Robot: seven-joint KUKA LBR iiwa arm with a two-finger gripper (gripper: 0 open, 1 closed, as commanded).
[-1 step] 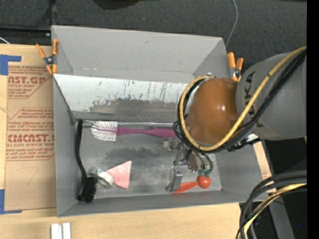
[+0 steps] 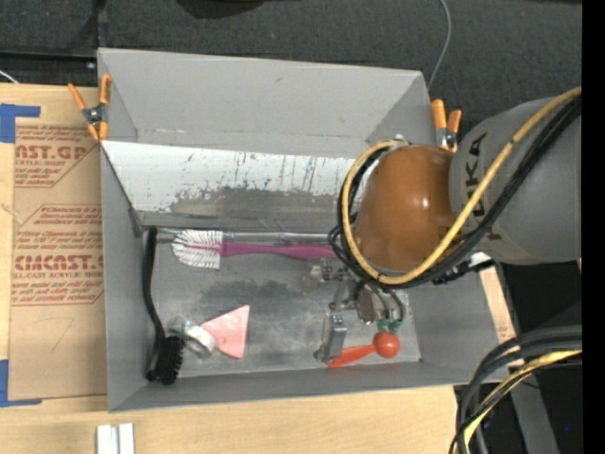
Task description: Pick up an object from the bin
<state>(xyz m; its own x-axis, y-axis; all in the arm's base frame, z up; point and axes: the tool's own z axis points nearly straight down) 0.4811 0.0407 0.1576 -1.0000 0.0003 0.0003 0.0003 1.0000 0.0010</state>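
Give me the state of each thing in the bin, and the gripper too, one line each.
Purple-handled brush: lying flat along the back wall, white bristles leftward.
Black brush: lying along the left wall, bristles at near corner.
Pink triangular piece: flat on the floor, near left.
Red ball-ended piece: flat on the floor, near right.
Gripper: low over the red piece's thin end.
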